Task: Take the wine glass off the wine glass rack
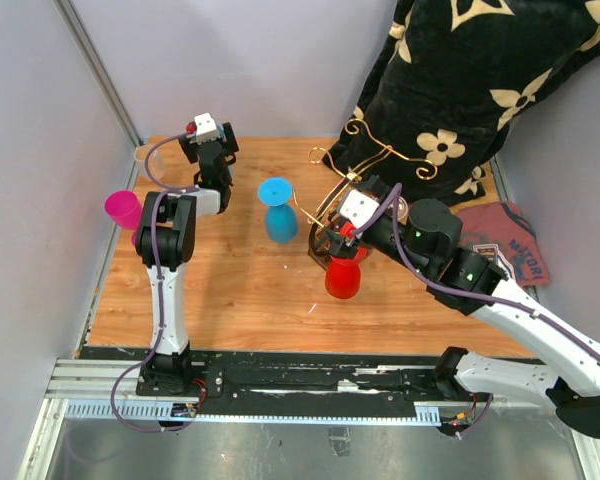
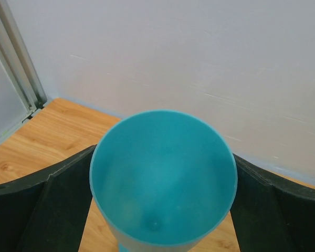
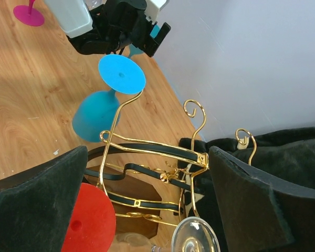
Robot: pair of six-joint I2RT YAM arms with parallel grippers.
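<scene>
The right gripper (image 3: 147, 155) gapes open at the wine glass rack (image 3: 168, 176) (left gripper (image 2: 164, 155) around a blue glass (image 2: 163, 199), hold unclear), so closing could snag wire and tip the rack.

A black plush blanket with cream flower shapes (image 1: 460, 80) is heaped at the far right corner of the light wooden surface (image 1: 250, 290). Just beside it, a crumpled maroon printed cloth (image 1: 505, 240) lies at the right edge. Pale grey walls (image 1: 260, 60) enclose the scene.
</scene>
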